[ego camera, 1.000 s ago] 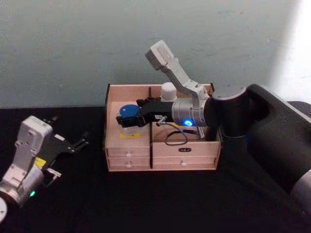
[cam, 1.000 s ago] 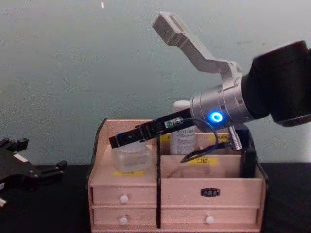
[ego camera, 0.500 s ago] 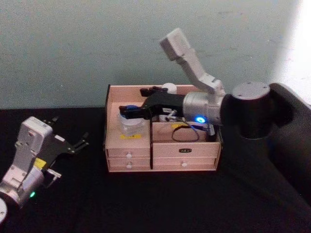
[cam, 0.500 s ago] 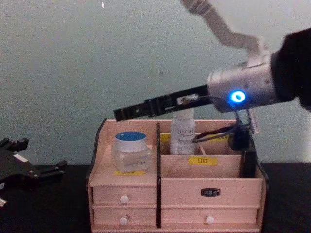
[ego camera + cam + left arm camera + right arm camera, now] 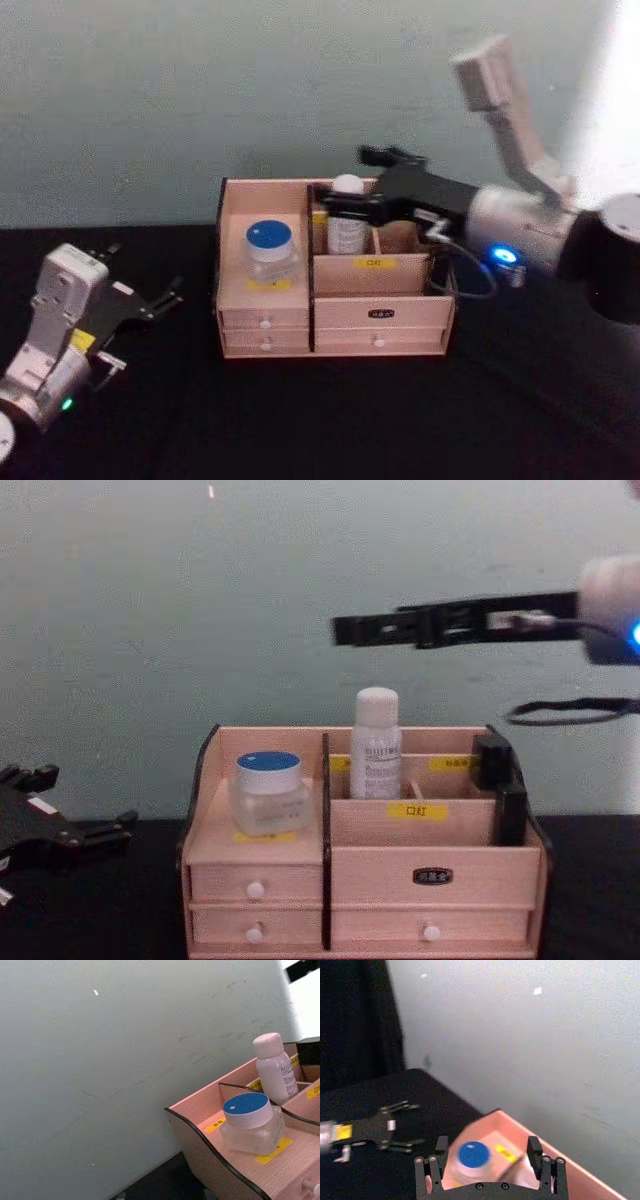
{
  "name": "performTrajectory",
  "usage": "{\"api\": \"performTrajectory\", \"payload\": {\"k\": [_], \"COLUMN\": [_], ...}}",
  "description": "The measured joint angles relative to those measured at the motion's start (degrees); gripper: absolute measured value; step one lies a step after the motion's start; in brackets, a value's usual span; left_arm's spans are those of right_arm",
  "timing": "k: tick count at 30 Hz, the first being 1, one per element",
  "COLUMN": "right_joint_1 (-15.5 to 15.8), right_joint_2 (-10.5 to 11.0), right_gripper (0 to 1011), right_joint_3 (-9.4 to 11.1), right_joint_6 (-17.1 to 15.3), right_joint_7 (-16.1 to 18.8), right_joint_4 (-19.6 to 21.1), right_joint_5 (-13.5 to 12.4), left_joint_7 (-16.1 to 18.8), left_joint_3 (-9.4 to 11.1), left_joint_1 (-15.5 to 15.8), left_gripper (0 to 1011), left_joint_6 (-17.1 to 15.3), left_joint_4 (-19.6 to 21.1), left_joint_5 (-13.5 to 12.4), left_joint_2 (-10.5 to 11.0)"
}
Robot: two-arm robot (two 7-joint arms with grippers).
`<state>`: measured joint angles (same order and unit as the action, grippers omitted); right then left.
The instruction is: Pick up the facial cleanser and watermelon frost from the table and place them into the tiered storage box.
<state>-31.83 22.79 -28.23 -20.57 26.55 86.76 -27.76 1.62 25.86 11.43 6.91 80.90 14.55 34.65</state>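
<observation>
Hovering spread and empty above the tiered storage box (image 5: 365, 865), right pincer (image 5: 345, 630) sat clear of blue-lidded jar (image 5: 269, 791); left pincer (image 5: 165, 297) spread, idle on bench (image 5: 320, 420).

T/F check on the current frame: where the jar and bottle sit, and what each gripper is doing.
1. The blue-lidded jar stands in the left compartment of the storage box. True.
2. The white bottle lies on the table. False: it stands upright in a back compartment, right of the jar.
3. The right gripper is shut on the jar. False: it hangs open and empty above the box.
4. The left gripper sits low over the table, left of the box, open and holding nothing. True.
5. The box's drawers are pulled out. False: they are closed.
</observation>
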Motion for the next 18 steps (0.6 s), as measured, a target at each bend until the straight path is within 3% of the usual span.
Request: {"api": "performTrajectory", "payload": {"k": [9, 18], "right_joint_1": [9.9, 16.6], "right_joint_2": [4.0, 3.5], "right_gripper": [1003, 1002], "right_joint_3": [6.7, 11.4], "right_joint_6": [5.4, 10.3], "right_joint_7": [-10.1, -18.4], "right_joint_4": [6.4, 5.9], "right_joint_5": [1.2, 5.8], "left_joint_7": [0.0, 0.0], "left_joint_3": [0.0, 0.0], "left_joint_1": [0.0, 0.0], "left_gripper": [1001, 1001], "left_joint_6": [0.0, 0.0], "left_joint_4": [0.0, 0.0], "left_joint_5": [0.0, 0.0], "left_joint_2": [0.0, 0.0]}}
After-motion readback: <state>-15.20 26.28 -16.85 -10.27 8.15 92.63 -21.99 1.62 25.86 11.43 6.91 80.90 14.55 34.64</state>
